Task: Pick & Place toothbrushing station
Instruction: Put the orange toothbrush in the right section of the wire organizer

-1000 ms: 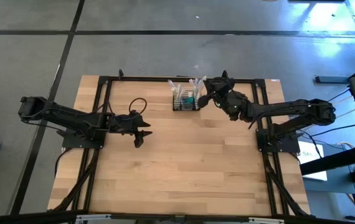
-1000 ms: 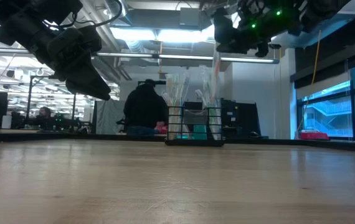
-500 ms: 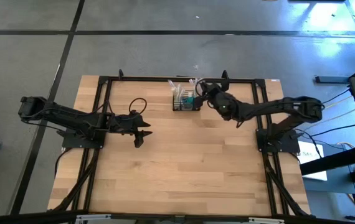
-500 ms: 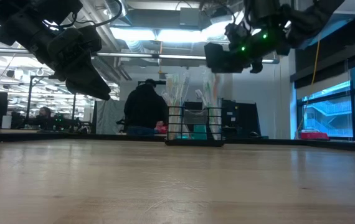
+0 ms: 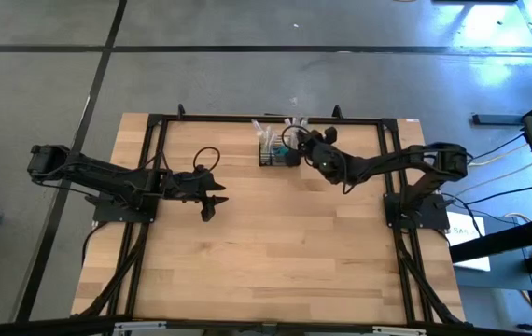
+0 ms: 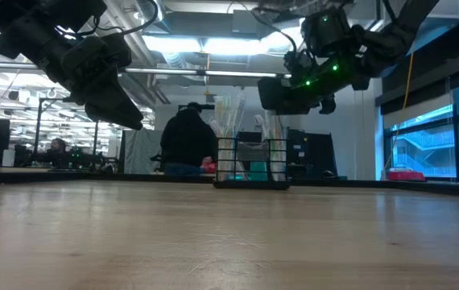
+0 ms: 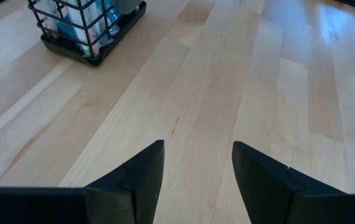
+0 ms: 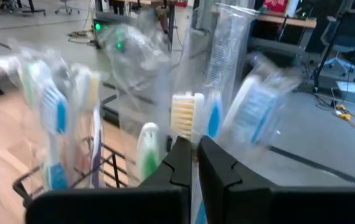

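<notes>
The toothbrushing station [image 5: 278,154], a small black wire caddy, stands on its base at the table's far middle [image 6: 251,165] [image 7: 87,28]. Pastel toothbrushes in clear wrappers [image 6: 228,117] and teal tubes [image 6: 258,171] stick up out of it. My right gripper [image 5: 296,142] hovers just above the caddy's right side [image 6: 270,93], shut, with a wrapped toothbrush head [image 8: 182,115] rising from its fingertips [image 8: 193,146]. My left gripper [image 5: 212,203] hangs open over bare wood left of centre [image 7: 197,162], nothing between its fingers. My right gripper pinches a thin toothbrush between its two fingers; the white-bristled head [image 8: 184,124] stands out just past the fingertips. A pale blue sliver [image 8: 194,211] shows farther back in the gap. The brush is lowered in, its head among the tops of those in the caddy.
A black metal frame [image 5: 247,119] runs around the table's far and side edges. Wide bare wood [image 5: 275,252] lies toward the near edge. Beyond the table, a person in dark clothes [image 6: 188,141] stands in the room.
My right gripper has come down and toward the table's left, closing on the caddy's top while staying shut; the toothbrush has travelled with it. The caddy has stayed in place.
</notes>
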Tool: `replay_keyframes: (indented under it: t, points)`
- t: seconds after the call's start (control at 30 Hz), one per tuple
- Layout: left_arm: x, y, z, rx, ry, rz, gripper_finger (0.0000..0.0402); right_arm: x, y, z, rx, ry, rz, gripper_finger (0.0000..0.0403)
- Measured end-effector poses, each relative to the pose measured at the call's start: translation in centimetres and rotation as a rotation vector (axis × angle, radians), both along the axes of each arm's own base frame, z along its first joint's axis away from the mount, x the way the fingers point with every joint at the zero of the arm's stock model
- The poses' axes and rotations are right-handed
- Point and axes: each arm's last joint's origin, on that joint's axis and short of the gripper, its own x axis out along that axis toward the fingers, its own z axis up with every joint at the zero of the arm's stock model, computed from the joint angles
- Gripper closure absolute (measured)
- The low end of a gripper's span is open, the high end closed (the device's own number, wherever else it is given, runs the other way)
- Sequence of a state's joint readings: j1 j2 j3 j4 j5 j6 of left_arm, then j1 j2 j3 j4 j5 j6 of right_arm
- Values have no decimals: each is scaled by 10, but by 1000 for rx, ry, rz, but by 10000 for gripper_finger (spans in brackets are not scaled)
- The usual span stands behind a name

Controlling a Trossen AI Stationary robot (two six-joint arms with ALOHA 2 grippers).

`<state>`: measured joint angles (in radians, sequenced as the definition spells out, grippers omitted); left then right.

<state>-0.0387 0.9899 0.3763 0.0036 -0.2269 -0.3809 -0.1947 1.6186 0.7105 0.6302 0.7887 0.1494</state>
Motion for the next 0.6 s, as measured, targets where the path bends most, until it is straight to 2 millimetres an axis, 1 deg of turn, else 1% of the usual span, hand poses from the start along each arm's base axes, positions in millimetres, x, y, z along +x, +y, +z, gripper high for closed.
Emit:
replay_keyframes:
  t: [0.1, 0.3, 0.4, 0.6]
  points:
    - [0, 0, 0, 0, 0, 0, 217, 1, 0, -6, 20, 0, -4, 392]
    - [0, 0, 0, 0, 0, 0, 217, 2, 2, -7, 33, -9, 4, 388]
    - [0, 0, 0, 0, 0, 0, 217, 2, 2, -7, 36, -13, 4, 360]
    - [0, 0, 0, 0, 0, 1, 217, 2, 2, -7, 31, -19, -23, 283]
